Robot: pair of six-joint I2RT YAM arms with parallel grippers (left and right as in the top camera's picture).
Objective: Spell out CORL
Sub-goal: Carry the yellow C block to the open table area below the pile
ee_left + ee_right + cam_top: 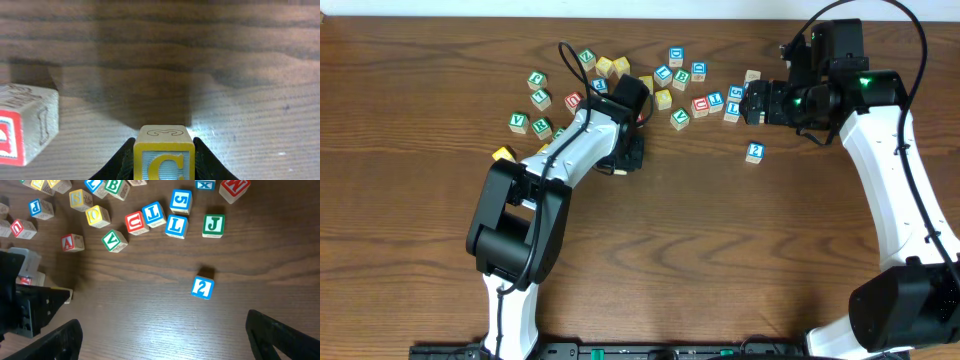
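In the left wrist view my left gripper is shut on a wooden cube with a yellow C facing the camera, just above bare table. From overhead this gripper sits below the cube scatter and hides the C cube. My right gripper is open with nothing between its fingers, and it hovers over bare wood beside the scatter. Ahead of it lie a yellow O cube and a blue L cube. I cannot pick out the R cube for certain.
Loose cubes spread along the far side of the table. Among them are a red A, a green V, a red U and a green J. A blue 2 cube lies apart. A red-lettered cube sits left of my left gripper.
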